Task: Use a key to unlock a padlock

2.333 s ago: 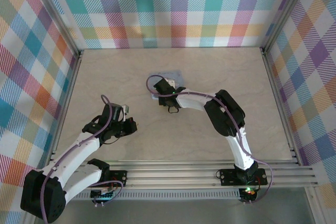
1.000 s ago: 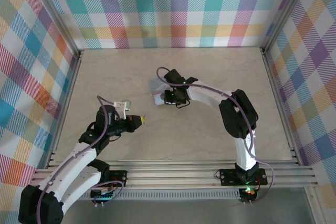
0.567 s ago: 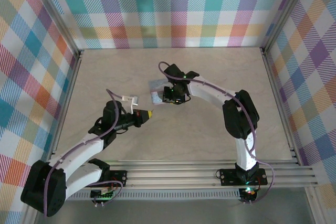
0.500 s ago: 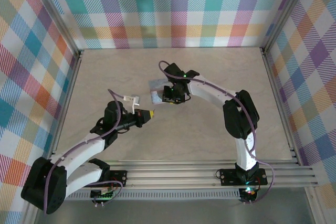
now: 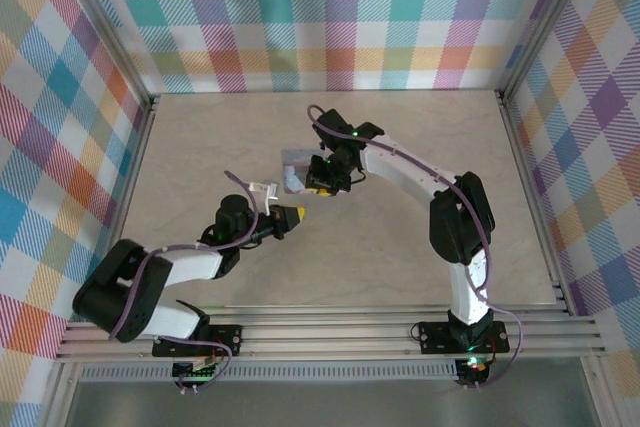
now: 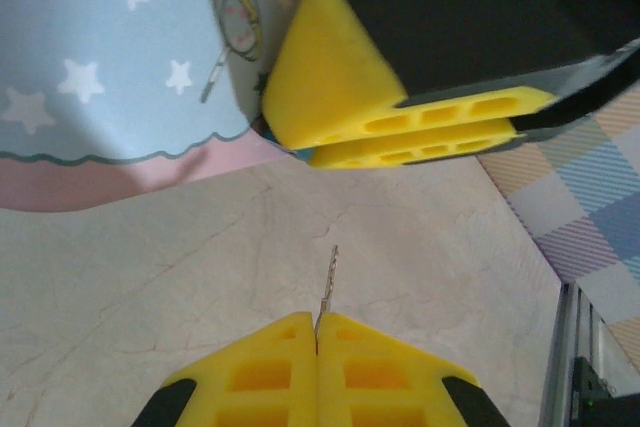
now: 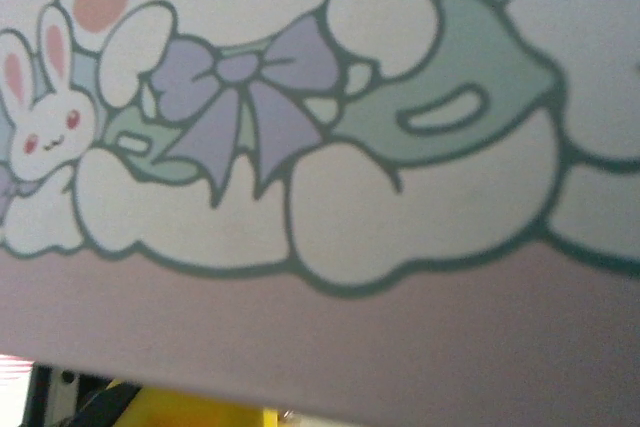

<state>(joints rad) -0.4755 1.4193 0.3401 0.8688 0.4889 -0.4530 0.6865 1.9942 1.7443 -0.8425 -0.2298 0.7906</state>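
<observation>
The padlock (image 6: 264,131) is hard to make out: a dark, teal-tinged speck at the very tips of the right gripper (image 5: 318,187), wedged against the tin (image 6: 100,67). Those jaws stand almost together; whether they pinch it I cannot tell. From the right wrist, the yellow fingers are cut off under the tin's printed face. The left gripper (image 5: 291,215) is pressed together on the key (image 6: 328,282), its thin blade jutting ahead of the jaws. Since a second ago the left gripper has closed in on the right one. Bare table (image 6: 150,277) lies between the blade tip and the right fingers, and to both sides.
</observation>
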